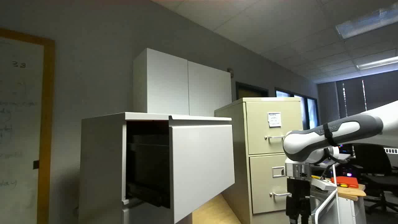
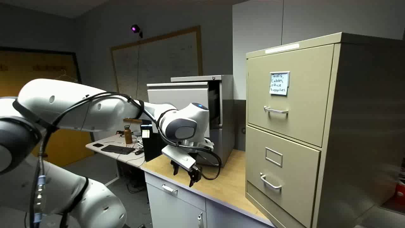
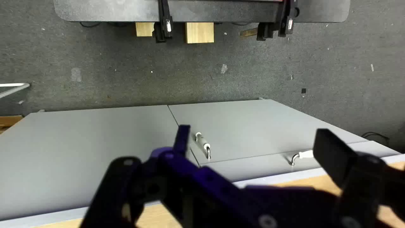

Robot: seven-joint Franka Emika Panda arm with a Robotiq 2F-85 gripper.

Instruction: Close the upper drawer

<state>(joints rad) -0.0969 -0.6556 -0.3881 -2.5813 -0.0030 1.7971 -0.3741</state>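
Near the edge of the wooden counter (image 2: pixel 234 186), your claw (image 2: pixel 183 178) points down, jaws spread wide, nothing held, while the upper drawer (image 1: pixel 202 168), dark inside showing, sticks out at the top of the white cabinet (image 1: pixel 101 161), left of the beige filing cabinet (image 2: pixel 294 126) in both exterior views.

In both exterior views, the upper drawer (image 1: pixel 202 165), jutting from its cabinet (image 2: pixel 228 126), is left of the filing cabinet (image 2: pixel 291 133). In an exterior view, 2 cabinet doors (image 2: pixel 257 53) rise behind the filing cabinet; to its left are the countertop (image 2: pixel 229 193), the gripper (image 2: pixel 184 177) and, well apart from it, a desk (image 2: pixel 131 159) bearing a keyboard (image 2: pixel 117 149) and a bottle (image 2: pixel 127 135).
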